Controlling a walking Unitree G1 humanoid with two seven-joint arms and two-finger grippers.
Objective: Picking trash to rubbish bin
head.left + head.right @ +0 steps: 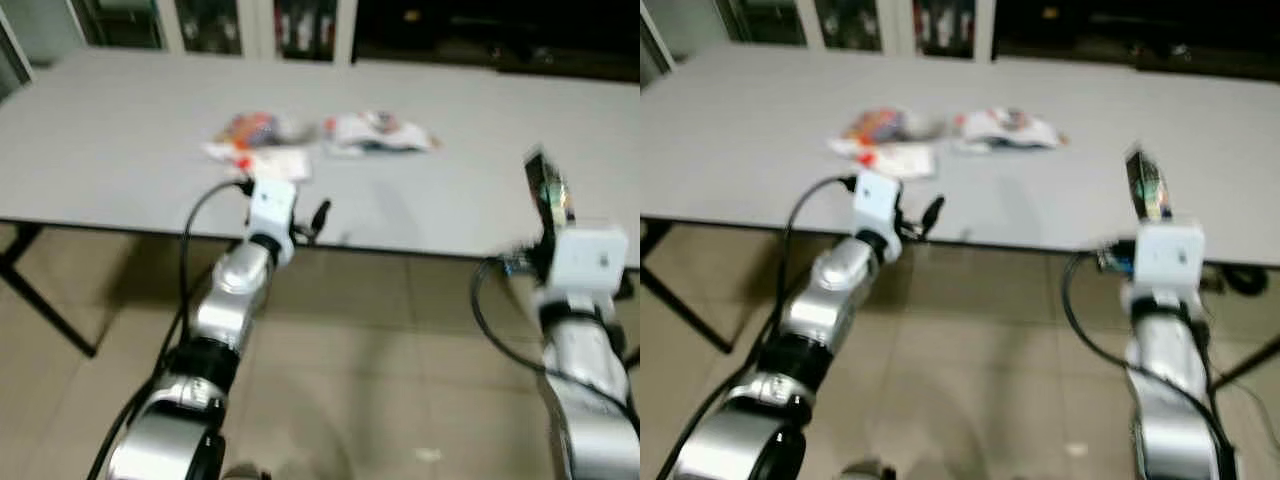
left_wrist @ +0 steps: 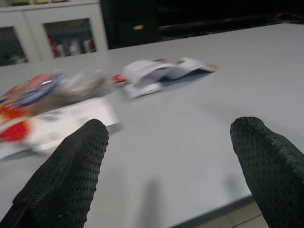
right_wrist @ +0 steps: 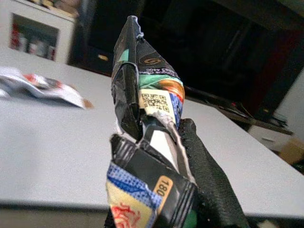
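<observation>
On the grey table (image 1: 120, 130) lie an orange-and-clear wrapper (image 1: 255, 128), a white paper piece with red print (image 1: 265, 160) and a white crumpled wrapper (image 1: 375, 132). My left gripper (image 1: 300, 222) hovers at the table's near edge, just short of the white paper piece, its fingers (image 2: 71, 175) open and empty. My right gripper (image 1: 548, 215) is raised near the right side of the table, shut on a dark crumpled snack wrapper (image 3: 142, 123) that stands up between its fingers (image 3: 209, 180).
The table's near edge (image 1: 400, 250) runs across in front of both arms, with a black table leg (image 1: 40, 300) at the left. Tiled floor (image 1: 380, 350) lies below. Glass-door cabinets (image 1: 210, 25) stand behind the table.
</observation>
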